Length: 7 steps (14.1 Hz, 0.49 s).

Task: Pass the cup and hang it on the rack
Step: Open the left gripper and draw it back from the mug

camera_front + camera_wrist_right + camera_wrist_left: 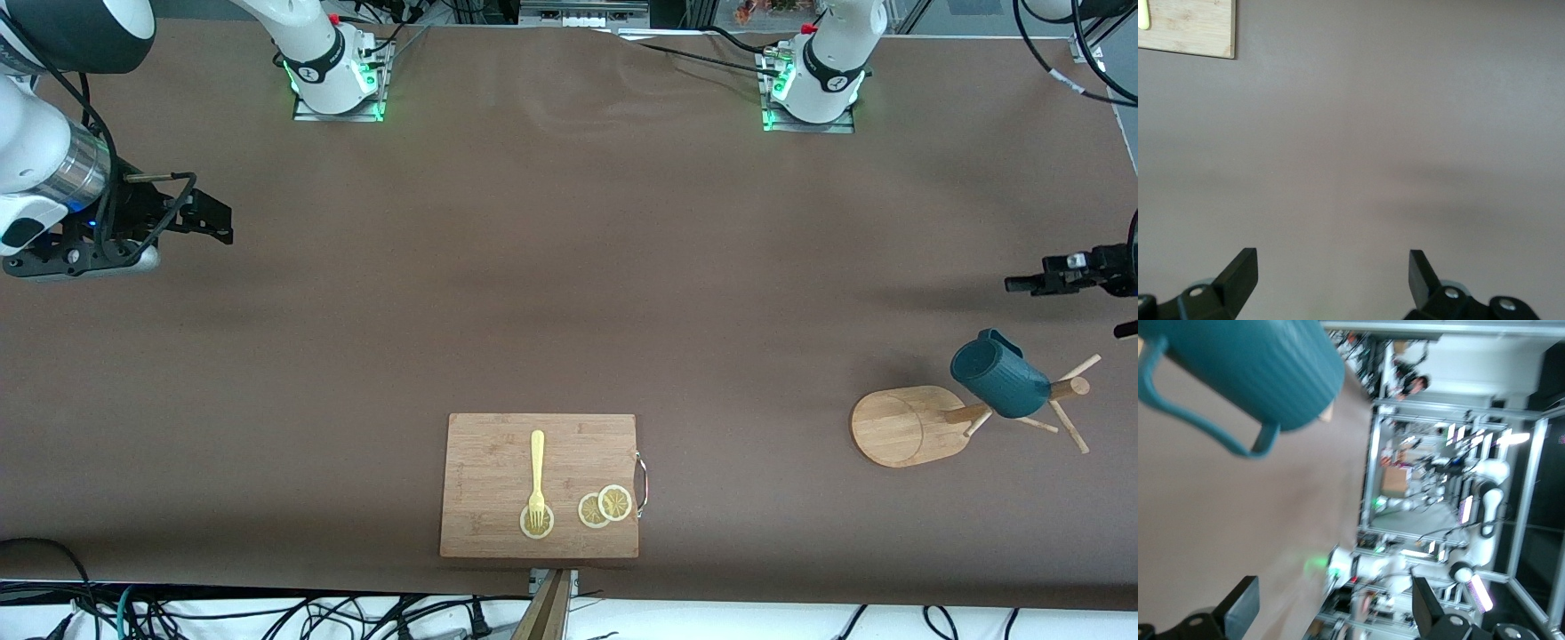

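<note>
The dark teal cup (pixel 1000 378) hangs tilted on a peg of the light wooden rack (pixel 902 427), which stands toward the left arm's end of the table. My left gripper (pixel 1064 308) is open and empty, up in the air beside the rack and apart from the cup. In the left wrist view the cup (pixel 1258 367) shows with its loop handle, clear of the open left gripper (pixel 1335 607). My right gripper (pixel 218 224) is open and empty over bare table at the right arm's end; it shows in the right wrist view (pixel 1331 273) over plain brown table.
A rectangular wooden cutting board (pixel 540 484) lies near the table's front edge, with a yellow fork (pixel 537 471) and lemon slices (pixel 605 507) on it. Its corner shows in the right wrist view (pixel 1188 27). The brown table (pixel 569 267) spreads between the arms.
</note>
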Each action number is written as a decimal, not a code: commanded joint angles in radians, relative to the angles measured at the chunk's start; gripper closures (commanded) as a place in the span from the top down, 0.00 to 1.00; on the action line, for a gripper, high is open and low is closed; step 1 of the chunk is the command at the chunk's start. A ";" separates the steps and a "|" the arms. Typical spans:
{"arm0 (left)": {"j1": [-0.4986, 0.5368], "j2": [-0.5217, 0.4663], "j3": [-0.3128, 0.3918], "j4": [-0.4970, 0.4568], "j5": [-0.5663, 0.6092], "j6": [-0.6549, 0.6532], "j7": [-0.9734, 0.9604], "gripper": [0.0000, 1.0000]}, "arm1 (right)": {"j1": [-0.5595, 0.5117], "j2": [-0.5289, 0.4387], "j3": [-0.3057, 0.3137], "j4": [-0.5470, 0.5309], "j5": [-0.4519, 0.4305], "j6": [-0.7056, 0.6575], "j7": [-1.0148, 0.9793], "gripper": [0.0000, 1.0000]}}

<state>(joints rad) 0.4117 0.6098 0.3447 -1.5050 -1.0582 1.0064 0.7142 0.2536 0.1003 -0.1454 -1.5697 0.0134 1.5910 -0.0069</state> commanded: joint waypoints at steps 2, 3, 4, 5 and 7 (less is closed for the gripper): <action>-0.094 -0.160 -0.004 -0.026 0.222 0.072 0.008 1.00 | 0.001 -0.001 0.003 0.005 -0.013 0.001 -0.012 1.00; -0.117 -0.192 -0.012 -0.021 0.292 0.116 0.007 1.00 | 0.001 -0.001 0.003 0.005 -0.013 0.001 -0.012 1.00; -0.145 -0.229 -0.027 -0.021 0.363 0.151 0.004 1.00 | 0.001 -0.001 0.004 0.005 -0.013 0.001 -0.012 1.00; -0.172 -0.261 -0.051 -0.021 0.435 0.188 -0.007 1.00 | 0.001 -0.001 0.003 0.005 -0.013 0.001 -0.012 1.00; -0.221 -0.314 -0.101 -0.020 0.571 0.256 -0.083 1.00 | 0.001 -0.001 0.003 0.005 -0.013 0.001 -0.012 1.00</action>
<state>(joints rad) 0.2369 0.3619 0.2802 -1.5025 -0.6003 1.1968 0.6881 0.2537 0.1003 -0.1453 -1.5697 0.0134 1.5910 -0.0069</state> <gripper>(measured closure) 0.000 0.000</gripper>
